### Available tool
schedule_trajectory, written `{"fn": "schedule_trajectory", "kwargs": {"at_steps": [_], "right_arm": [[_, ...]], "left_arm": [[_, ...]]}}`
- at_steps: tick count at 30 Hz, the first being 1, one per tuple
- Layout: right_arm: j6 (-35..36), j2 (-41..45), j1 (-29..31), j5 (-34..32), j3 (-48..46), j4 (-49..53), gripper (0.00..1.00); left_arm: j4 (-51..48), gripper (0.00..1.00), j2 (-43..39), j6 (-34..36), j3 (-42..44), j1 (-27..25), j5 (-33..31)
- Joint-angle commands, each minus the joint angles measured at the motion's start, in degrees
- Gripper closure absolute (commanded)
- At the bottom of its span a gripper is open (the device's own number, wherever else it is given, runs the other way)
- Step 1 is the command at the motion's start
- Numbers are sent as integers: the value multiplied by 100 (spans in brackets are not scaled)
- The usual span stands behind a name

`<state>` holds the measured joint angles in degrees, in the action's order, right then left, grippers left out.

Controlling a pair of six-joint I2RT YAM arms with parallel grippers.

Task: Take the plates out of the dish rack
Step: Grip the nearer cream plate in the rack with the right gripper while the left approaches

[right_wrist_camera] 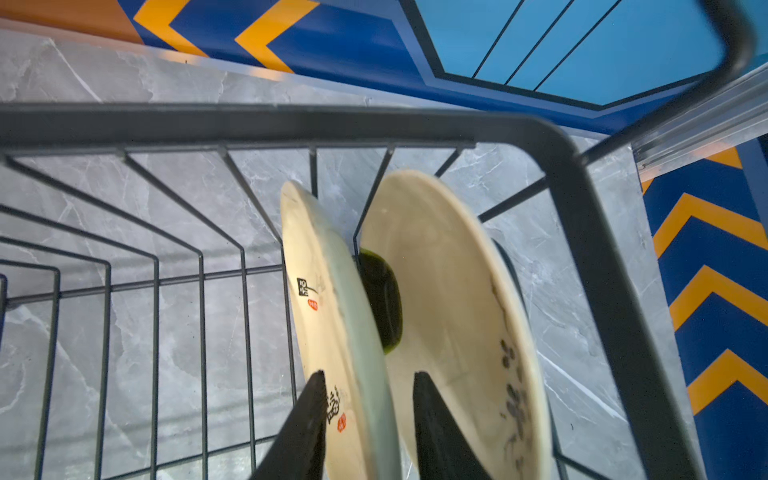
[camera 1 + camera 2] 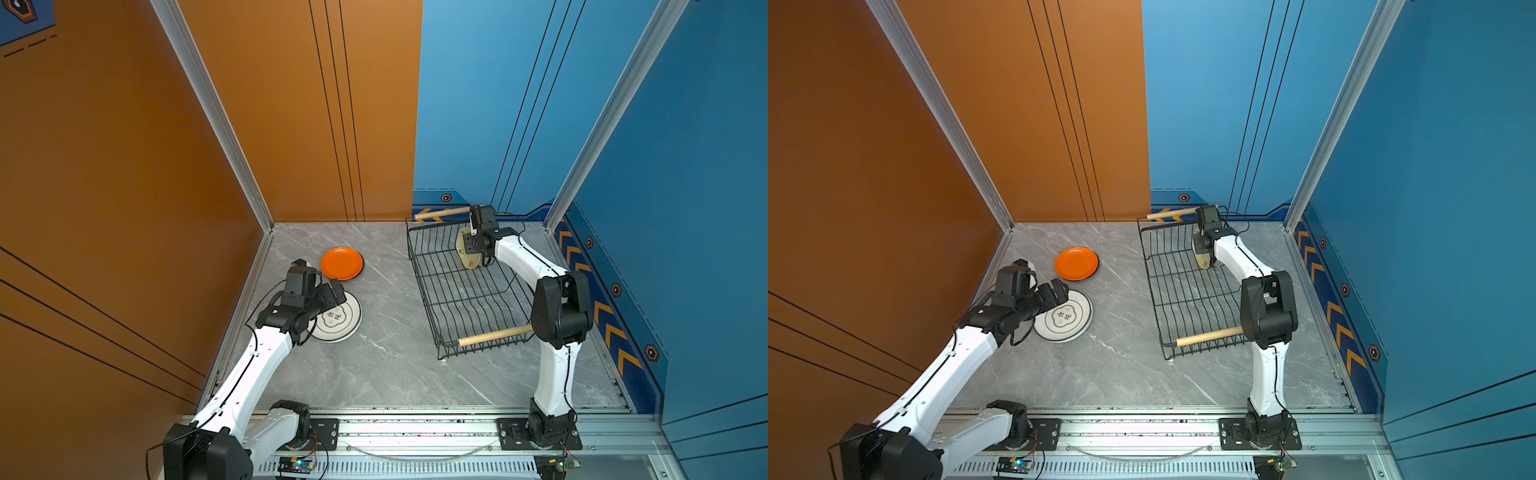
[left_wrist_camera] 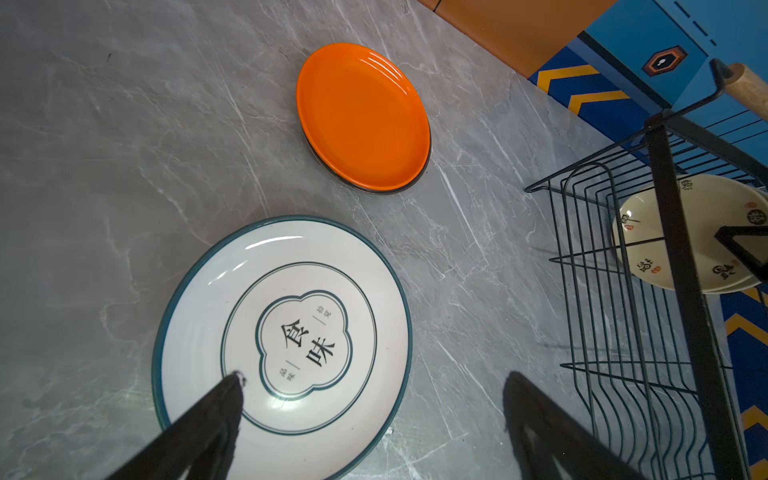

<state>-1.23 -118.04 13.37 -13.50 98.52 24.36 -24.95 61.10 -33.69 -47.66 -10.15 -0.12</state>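
Observation:
The black wire dish rack [image 2: 422,282] [image 2: 1152,291] stands at the right, and two cream plates [image 2: 467,259] stand upright at its far end. In the right wrist view my right gripper [image 1: 369,374] straddles the rim of the nearer cream plate [image 1: 316,266]. One finger lies on its printed face, the other sits just behind the rim with a thin gap, in front of the second cream plate [image 1: 440,270]. My left gripper [image 3: 374,378] [image 2: 332,291] hangs open over the edge of a white dark-rimmed plate [image 3: 286,328] [image 2: 340,318] lying flat. An orange plate [image 3: 363,116] [image 2: 341,263] tops a small stack beyond it.
The rack has a wooden handle at its near end [image 2: 494,334] and at its far end [image 2: 442,214]. The rest of the rack's slots hold nothing. The orange wall runs close on the left, the blue wall close behind and right of the rack.

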Motion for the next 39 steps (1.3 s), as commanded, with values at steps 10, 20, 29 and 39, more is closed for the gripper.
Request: {"fn": "schedule_trajectory", "kwargs": {"at_steps": [10, 20, 29, 39], "right_arm": [[46, -236, -125, 354, -70, -282, 71], [-1, -234, -148, 431, -121, -280, 80], [1, -158, -158, 460, -287, -277, 95], [309, 326, -155, 149, -579, -291, 100]], "left_arm": [[417, 2, 362, -113, -164, -355, -150], [530, 1, 616, -124, -331, -574, -172], [609, 1, 831, -111, -505, -695, -155], [685, 1, 1120, -104, -785, -819, 8]]}}
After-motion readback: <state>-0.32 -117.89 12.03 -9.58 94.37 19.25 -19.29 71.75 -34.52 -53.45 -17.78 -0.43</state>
